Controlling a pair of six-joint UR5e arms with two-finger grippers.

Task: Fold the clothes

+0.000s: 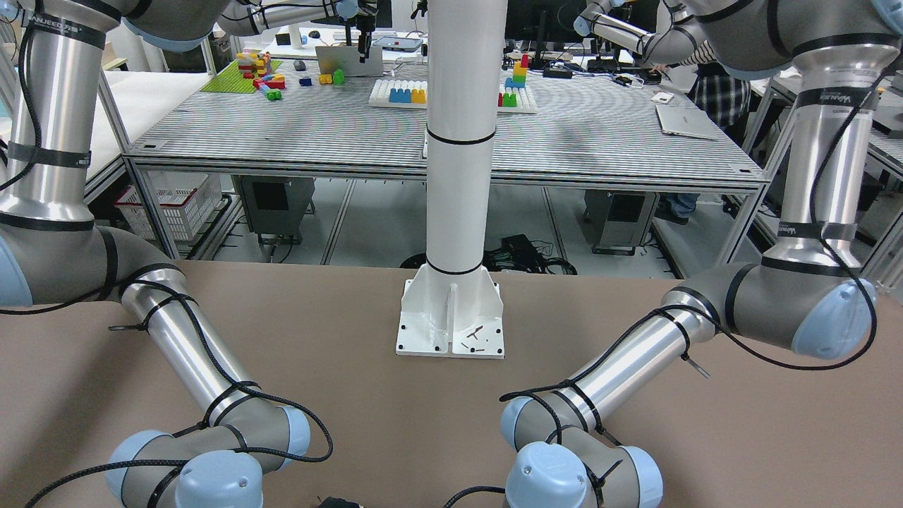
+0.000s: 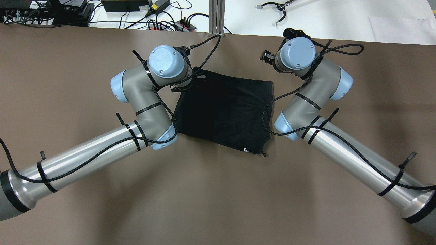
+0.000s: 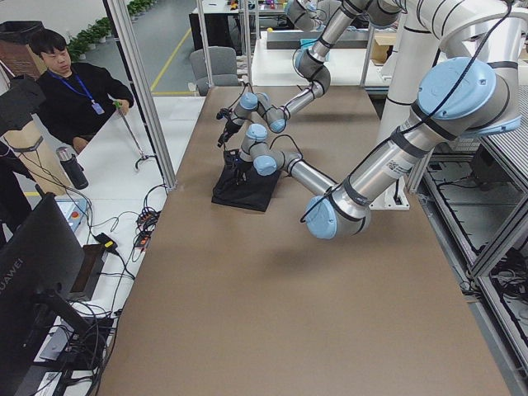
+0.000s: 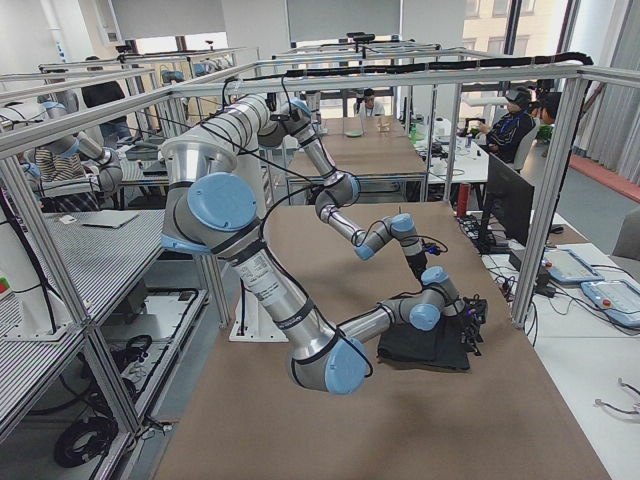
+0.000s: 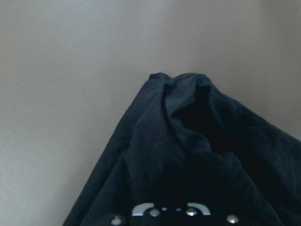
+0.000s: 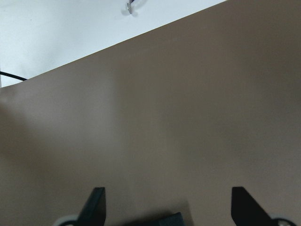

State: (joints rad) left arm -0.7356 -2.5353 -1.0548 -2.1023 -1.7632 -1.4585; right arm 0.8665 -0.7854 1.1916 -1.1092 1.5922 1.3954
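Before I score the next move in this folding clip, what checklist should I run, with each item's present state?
1. Right gripper open: ok, jaws wide apart.
2. Right gripper over the cloth: not ok, its wrist view shows mostly bare table.
3. Left gripper holding the cloth's corner: cannot tell, fabric hides its grip.
4. Flat cloth: not ok, bunched into a peak at that corner.
5. Right arm's cable off the cloth: cannot tell, it crosses the cloth's edge in the overhead view.
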